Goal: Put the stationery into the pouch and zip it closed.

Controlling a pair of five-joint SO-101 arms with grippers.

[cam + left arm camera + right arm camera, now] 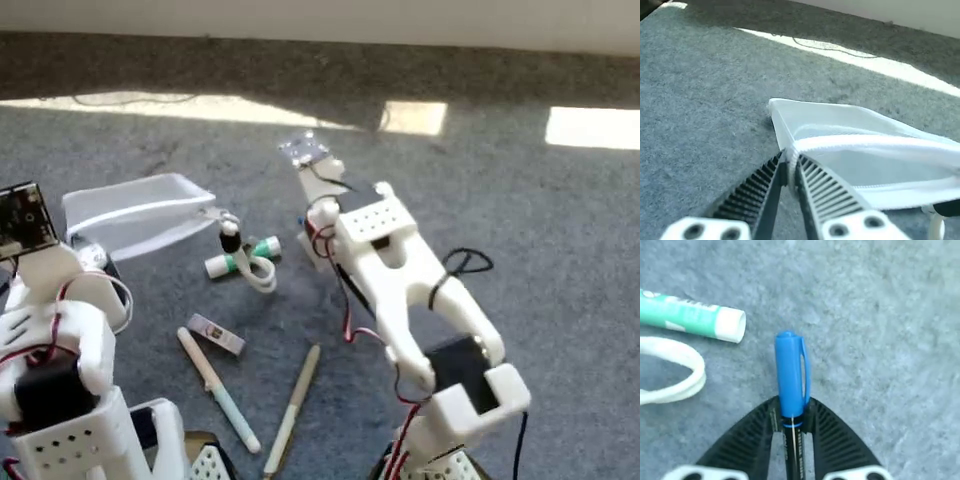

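Note:
A white mesh pouch (140,215) is held above the grey carpet at the left, its zipper edge facing the arms. My left gripper (790,162) is shut on the pouch's (860,145) near corner, by its zipper edge. My right gripper (790,412) is shut on a blue capped pen (790,370), holding it just above the carpet. A green and white glue stick (690,317) lies close beside the pen. In the high view the glue stick (243,258) sits between the pouch and the right gripper (320,245).
A white cord loop (262,273) hangs from the pouch's end near the glue stick. Nearer the arm bases are a small flat eraser-like block (216,335), a white pen (217,388) and a beige pencil (293,405). Sunlit patches cross the far carpet.

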